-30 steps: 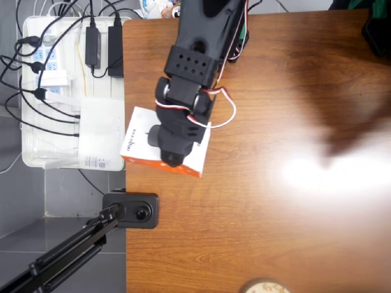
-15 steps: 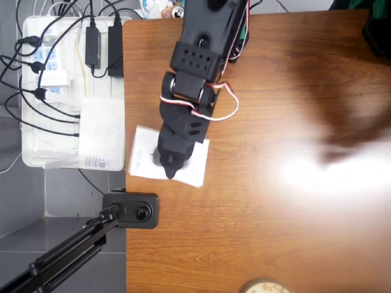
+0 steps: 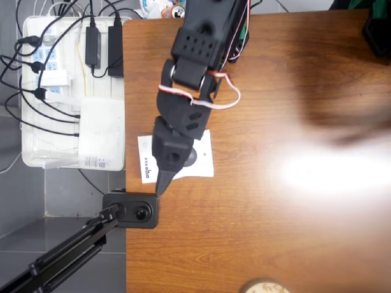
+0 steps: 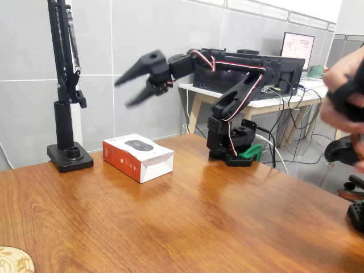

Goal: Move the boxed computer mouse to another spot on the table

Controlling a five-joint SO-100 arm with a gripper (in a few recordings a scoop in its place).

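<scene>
Clearly raised in the fixed view: gripper high above the boxed computer mouse, jaws spread, holding nothing. Seen from overhead, same gripper overlapping the box, height unreadable. Box flat on the table near its 9 o'clock edge, orange-red side visible from the fixed view. Small dark logo on white face, too small to read. Camera stand at 7 o'clock of the box.

- Bare bench spreads wide in front of the mouse box.
- Black stand base sits near the box's left side.
- End effector hangs open, high above the box.
</scene>
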